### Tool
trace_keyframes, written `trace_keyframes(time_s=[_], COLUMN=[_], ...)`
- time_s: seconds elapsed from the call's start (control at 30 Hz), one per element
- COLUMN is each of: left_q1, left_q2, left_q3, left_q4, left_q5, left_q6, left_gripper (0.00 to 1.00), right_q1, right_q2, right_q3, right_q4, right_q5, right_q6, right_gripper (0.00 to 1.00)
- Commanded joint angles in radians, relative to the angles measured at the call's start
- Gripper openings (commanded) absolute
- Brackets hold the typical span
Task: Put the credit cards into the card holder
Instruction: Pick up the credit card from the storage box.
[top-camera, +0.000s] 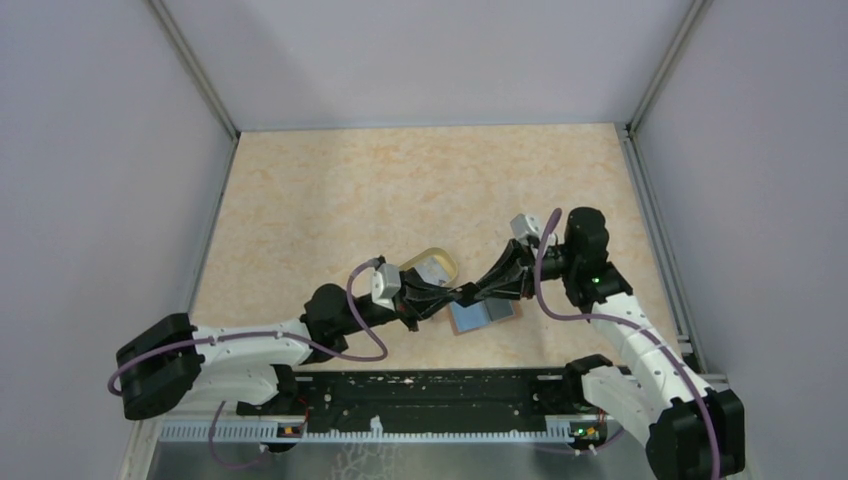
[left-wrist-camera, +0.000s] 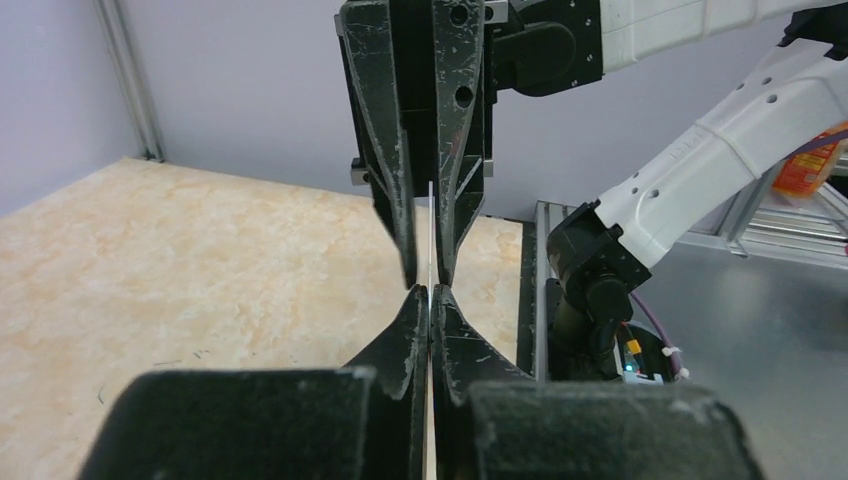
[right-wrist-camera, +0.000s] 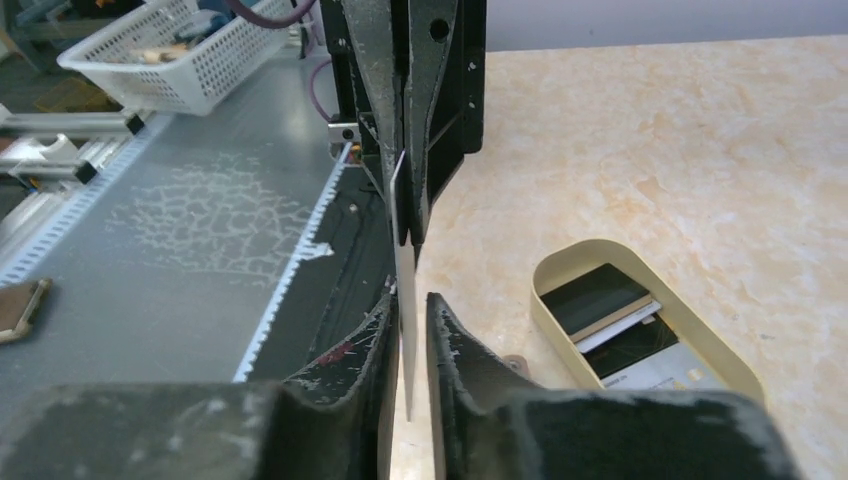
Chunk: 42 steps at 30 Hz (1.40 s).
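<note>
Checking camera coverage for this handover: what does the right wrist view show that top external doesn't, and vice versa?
Right wrist only: the held credit card edge-on between the tips, and more cards lying in the dish. Top external only: the open card holder, blue inside up, on the table by the tools. Both: left tool and right tool meeting tip to tip, dish beside them.
</note>
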Motion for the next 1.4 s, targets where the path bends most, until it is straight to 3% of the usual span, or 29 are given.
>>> trace_keyframes(time_s=[0.0, 0.1, 0.2, 0.37, 0.6, 0.77, 1.1, 1.37], left_q1=[0.022, 0.051, 0.057, 0.057, 0.057, 0.058, 0.057, 0.057], left_q2=[-0.034, -0.069, -0.088, -0.033, 0.128, 0.215, 0.176, 0.155], left_q3=[0.026, -0.04, -0.125, -0.234, -0.261, -0.292, -0.326, -0.264], left_q4=[-0.093, -0.099, -0.055, 0.095, 0.312, 0.472, 0.479, 0.402], left_q5=[0.008, 0.016, -0.025, -0.085, -0.075, -0.056, -0.106, 0.008], left_q6=[-0.089, -0.179, -0.286, -0.408, -0.378, -0.332, -0.352, -0.406], left_gripper=[0.0, 0.0, 0.0, 0.0, 0.0, 0.0, 0.0, 0.0], right_q1=[-0.012, -0.046, -0.066, -0.067, -0.067, -0.071, -0.119, -0.095], right_q2=[-0.017, -0.032, -0.028, 0.023, 0.131, 0.112, 0.1, 0.186], right_q3=[0.017, 0.093, 0.137, 0.16, 0.183, 0.124, 0.105, 0.177], right_q4=[-0.086, -0.319, -0.459, -0.569, -0.777, -0.797, -0.786, -0.94], right_q5=[0.042, 0.125, 0.244, 0.334, 0.266, 0.223, 0.2, 0.262], right_q6=[-0.086, -0.287, -0.416, -0.545, -0.778, -0.888, -0.866, -1.012], right_gripper=[0.34, 0.68, 0.8, 0.82, 0.81, 0.8, 0.83, 0.83])
